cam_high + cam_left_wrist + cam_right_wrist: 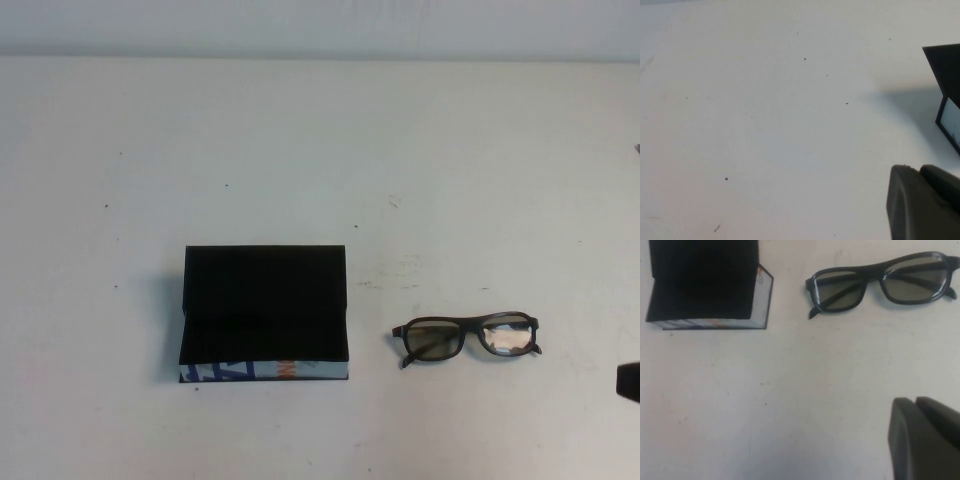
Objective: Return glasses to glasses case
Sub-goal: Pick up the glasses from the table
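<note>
1. My right gripper (925,440) was closed tight with nothing in it. It was raised at the near right of the table, only its dark tip showing at the right edge of the high view, and it was well short of the glasses.
2. My left gripper (925,205) was parked off to the left, out of the high view. Its own camera caught just a dark grey corner of it over bare table, and it stood closed. Nothing showed in it.
3. The glasses (467,337), a dark brown-black plastic frame with rectangular grey-tinted lenses, lay flat on the white table (320,140) to the right of centre. Their arms looked folded behind the front. They lay apart from the case, with clear table between.
4. The glasses case (265,312), a flat rectangular black box with black lining and a white front edge printed in blue and orange, sat left of the glasses. Its flap lid was up and the inside was empty.
5. I judged the task not yet begun: the step in hand was the reach for the glasses, most likely with my right arm, the nearer one.
6. The next move called for opening my right jaws, coming down over the frame, probably at the bridge or one rim, and closing gently, as the thin plastic lay flush with the table.
</note>
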### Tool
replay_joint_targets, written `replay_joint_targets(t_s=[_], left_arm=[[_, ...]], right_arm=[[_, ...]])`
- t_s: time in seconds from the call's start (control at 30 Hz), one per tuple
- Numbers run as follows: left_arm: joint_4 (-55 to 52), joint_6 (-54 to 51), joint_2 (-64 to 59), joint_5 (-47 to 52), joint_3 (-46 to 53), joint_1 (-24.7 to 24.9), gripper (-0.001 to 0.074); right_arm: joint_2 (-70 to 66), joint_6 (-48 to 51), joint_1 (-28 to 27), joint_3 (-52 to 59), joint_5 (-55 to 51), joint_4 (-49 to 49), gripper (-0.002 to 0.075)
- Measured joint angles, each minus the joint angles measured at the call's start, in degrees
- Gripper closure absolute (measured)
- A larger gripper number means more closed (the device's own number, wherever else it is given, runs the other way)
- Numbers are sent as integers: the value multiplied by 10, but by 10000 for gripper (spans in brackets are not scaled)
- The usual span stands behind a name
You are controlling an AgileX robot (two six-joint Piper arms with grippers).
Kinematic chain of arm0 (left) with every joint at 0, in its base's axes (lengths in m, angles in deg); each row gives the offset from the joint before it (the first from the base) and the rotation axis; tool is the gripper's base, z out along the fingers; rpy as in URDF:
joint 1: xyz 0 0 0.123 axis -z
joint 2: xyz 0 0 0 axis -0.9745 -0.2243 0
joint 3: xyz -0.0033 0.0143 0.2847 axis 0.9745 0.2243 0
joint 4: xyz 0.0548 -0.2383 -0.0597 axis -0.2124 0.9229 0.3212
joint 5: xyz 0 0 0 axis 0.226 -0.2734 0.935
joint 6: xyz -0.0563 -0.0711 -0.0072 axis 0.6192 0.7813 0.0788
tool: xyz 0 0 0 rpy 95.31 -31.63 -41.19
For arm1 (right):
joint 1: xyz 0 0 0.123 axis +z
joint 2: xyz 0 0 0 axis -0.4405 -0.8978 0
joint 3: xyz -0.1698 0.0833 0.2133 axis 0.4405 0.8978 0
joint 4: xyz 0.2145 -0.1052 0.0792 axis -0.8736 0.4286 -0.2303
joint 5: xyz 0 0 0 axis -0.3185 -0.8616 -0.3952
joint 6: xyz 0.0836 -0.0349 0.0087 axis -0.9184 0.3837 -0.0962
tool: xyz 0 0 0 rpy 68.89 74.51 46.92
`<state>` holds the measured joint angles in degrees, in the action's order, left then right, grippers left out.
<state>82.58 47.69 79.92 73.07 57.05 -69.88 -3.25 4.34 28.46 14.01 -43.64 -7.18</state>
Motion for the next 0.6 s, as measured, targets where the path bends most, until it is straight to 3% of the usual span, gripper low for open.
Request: replay_joint_targets(t_s=[0.2, 0.4, 0.6], left_arm=[[0, 0, 0, 0, 0, 0, 735], [0, 0, 0, 0, 0, 0, 735], [0, 0, 0, 0, 0, 0, 735]], right_arm=[[-136, 48, 18, -119, -38, 50, 740], [-223, 88, 122, -181, -42, 143, 740], [-298, 252, 219, -206, -25, 196, 740]])
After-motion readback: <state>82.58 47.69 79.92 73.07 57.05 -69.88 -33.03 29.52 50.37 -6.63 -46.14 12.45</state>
